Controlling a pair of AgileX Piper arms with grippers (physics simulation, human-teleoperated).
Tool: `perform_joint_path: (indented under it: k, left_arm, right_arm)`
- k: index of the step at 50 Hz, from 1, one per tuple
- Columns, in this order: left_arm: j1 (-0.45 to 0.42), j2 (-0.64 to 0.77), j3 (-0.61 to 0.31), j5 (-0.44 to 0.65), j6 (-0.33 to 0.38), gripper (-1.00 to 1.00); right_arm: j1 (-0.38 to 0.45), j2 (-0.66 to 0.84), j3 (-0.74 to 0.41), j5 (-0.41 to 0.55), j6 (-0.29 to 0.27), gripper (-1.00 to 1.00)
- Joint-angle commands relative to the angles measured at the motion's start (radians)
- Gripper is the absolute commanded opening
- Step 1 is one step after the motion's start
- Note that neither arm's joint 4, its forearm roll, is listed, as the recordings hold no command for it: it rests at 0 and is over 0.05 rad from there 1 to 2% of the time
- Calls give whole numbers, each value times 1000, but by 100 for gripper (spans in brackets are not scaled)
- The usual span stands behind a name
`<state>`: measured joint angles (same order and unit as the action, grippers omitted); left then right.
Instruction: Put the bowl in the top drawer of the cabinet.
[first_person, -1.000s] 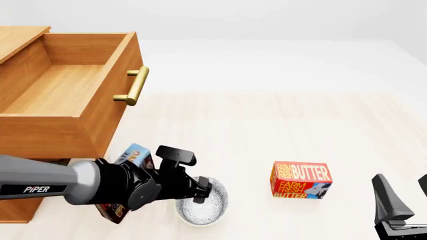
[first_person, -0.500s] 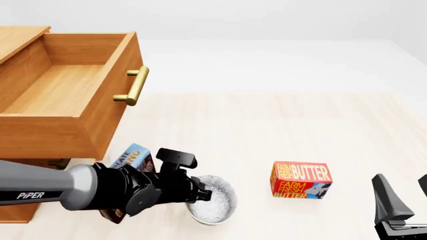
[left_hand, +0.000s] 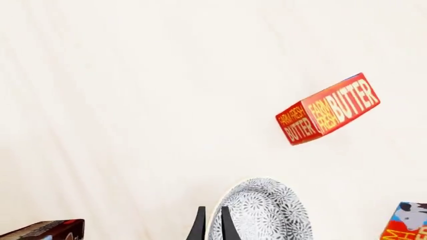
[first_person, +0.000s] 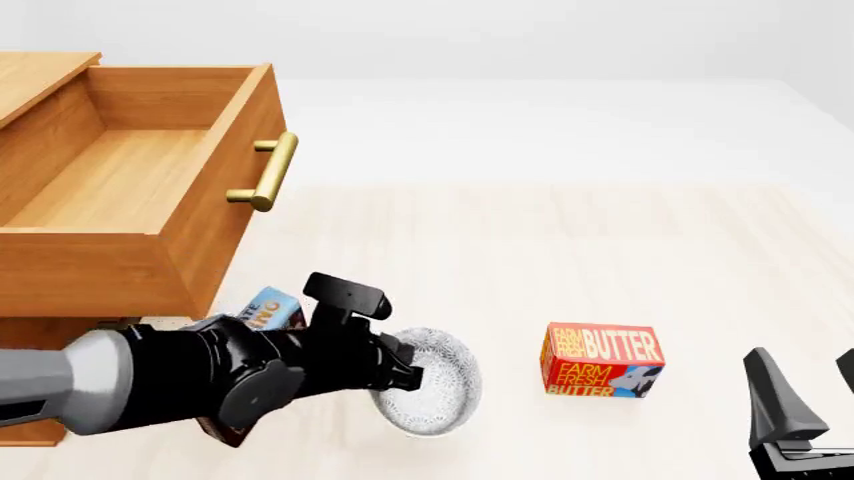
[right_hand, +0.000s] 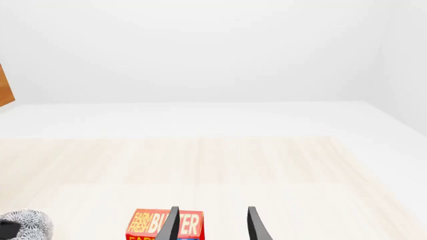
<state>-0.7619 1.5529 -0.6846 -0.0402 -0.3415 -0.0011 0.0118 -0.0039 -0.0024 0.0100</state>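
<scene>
One second has been enough to take the bowl (first_person: 430, 392) off the table (first_person: 561, 250): it sat flat under the left gripper (first_person: 398, 375) a moment ago, and now it hangs tilted, its mouth turned partly toward the camera and its rim higher than before. The left arm has drawn back and up toward the cabinet (first_person: 54, 300) side. I take this to mean the grasp is made and the carry has begun, with the lift up to the top drawer (first_person: 147, 190) left to do.

In the left wrist view the jaws sit narrow, pinching the bowl's rim between the two dark fingers (left_hand: 199, 227) (one inside the wall, one outside). The bowl is near the table's front edge, away from the cabinet's lower corner, with the butter box (first_person: 602, 360) closer by on the right. The drawer stands pulled out and bare inside.

It is a round white bowl, covered all over in a fine blue-grey flower print, glossy and thin-walled.

The right gripper (right_hand: 211, 225) hangs idle, jaws apart, holding nothing.
</scene>
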Motion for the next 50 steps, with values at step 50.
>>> perform_joint_path:
  k: [50]
  left_arm:
    - [-1,-292,-31,115,169,-100]
  right_arm:
    - [0,0,0,0,0,100]
